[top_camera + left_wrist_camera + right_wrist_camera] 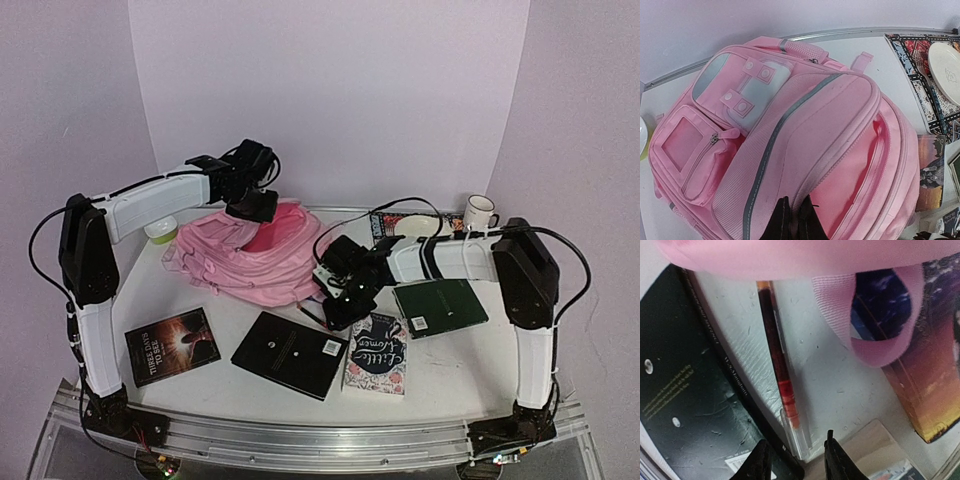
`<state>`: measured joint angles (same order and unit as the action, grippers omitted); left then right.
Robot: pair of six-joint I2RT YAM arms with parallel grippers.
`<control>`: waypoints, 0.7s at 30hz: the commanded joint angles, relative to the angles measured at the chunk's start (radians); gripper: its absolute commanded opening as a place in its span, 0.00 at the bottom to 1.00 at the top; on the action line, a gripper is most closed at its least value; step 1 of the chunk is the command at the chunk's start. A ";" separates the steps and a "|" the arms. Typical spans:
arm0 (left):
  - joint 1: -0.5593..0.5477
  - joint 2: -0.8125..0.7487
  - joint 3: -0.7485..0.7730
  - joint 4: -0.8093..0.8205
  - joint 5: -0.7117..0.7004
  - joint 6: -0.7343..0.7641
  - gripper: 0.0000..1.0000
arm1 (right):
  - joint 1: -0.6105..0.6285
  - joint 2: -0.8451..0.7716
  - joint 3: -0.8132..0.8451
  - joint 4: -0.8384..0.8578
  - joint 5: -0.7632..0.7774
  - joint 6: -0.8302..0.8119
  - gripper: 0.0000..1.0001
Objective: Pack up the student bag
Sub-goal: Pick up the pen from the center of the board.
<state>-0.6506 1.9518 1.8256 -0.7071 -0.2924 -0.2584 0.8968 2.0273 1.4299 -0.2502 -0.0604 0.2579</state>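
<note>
The pink student bag [250, 258] lies at the table's middle back and fills the left wrist view [790, 125], its main zip gaping. My left gripper [252, 205] sits over the bag's top. In the left wrist view it [792, 220] is shut, pinching the edge of the flap beside the opening. My right gripper [345, 305] hangs low in front of the bag. It [797, 457] is open and empty, its jaws on either side of the clear cap end of a red pen [782, 385] that lies on the table.
A black book [290, 353] [685, 390] lies left of the pen and the Little Women book [377, 355] right. A dark book [172, 345] lies front left, a green book [440, 305] right. Mug [480, 212], plate [418, 224] and bowl [162, 231] stand at the back. A pink strap loop [875, 330] hangs near the pen.
</note>
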 commanded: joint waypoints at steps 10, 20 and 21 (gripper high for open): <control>0.009 -0.025 0.018 0.071 -0.002 -0.005 0.00 | 0.030 0.151 0.138 -0.098 0.063 -0.061 0.33; 0.009 -0.025 0.008 0.071 0.025 -0.005 0.00 | 0.039 0.218 0.177 -0.150 0.127 -0.088 0.15; 0.009 -0.027 0.007 0.070 0.025 -0.003 0.00 | 0.039 0.218 0.181 -0.154 0.130 -0.089 0.11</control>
<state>-0.6483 1.9526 1.8244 -0.7074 -0.2649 -0.2596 0.9276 2.1987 1.5869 -0.3032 0.0171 0.1908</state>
